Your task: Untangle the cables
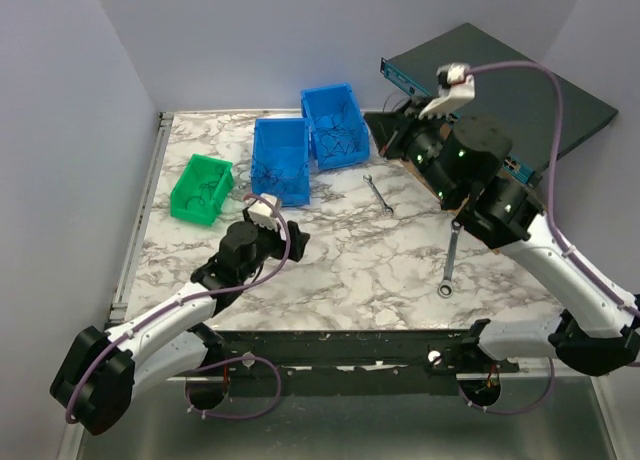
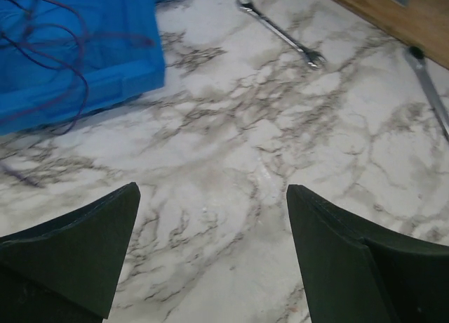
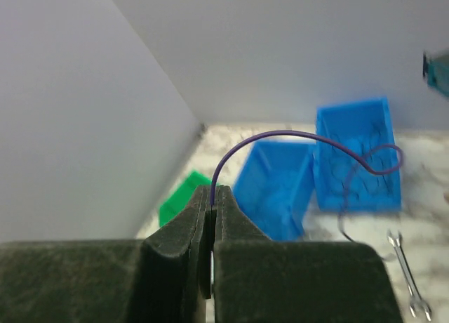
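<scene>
My right gripper (image 3: 212,192) is shut on one end of a thin purple-blue cable (image 3: 280,133). The cable arcs up out of the jaws and loops down toward the far blue bin (image 3: 358,154), where more dark cables lie. In the top view this gripper (image 1: 392,132) hangs high beside that bin (image 1: 335,125). More tangled cables (image 2: 56,49) fill the nearer blue bin (image 1: 280,160), one strand drooping over its edge. My left gripper (image 2: 212,189) is open well above bare marble, nothing between its fingers, in front of that bin (image 1: 292,237).
A green bin (image 1: 202,187) with a few wires stands at the left. A small silver wrench (image 1: 378,194) and a longer one (image 1: 450,265) lie on the marble table (image 1: 350,270). A dark board (image 1: 520,80) sits at the back right.
</scene>
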